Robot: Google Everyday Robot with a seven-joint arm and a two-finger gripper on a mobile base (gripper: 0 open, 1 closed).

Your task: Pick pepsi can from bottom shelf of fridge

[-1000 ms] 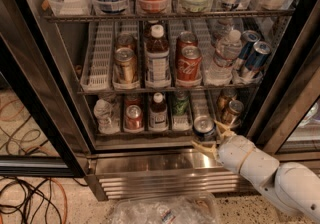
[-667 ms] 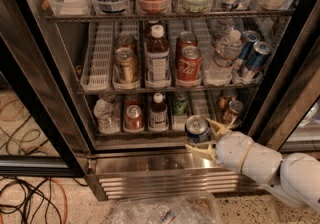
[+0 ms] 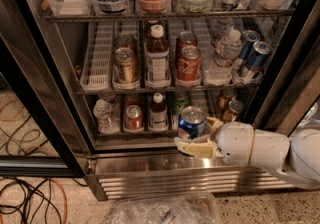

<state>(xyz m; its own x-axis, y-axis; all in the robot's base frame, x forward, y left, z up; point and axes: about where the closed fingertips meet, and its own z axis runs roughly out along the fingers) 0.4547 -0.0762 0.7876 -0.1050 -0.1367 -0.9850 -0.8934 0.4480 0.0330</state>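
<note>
Low at the fridge [image 3: 150,167], cream gripper [image 3: 196,134] clasps cylindrical pepsi can [image 3: 190,118].

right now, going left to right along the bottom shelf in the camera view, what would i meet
water bottle → red can → dark bottle → green can → pepsi can, with the gripper closed on it at the front of the bottom shelf → brown can

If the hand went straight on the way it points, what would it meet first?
The pepsi can, which the hand grips at the front of the bottom shelf; beyond it perhaps the dark bottle, depth unclear.
</note>
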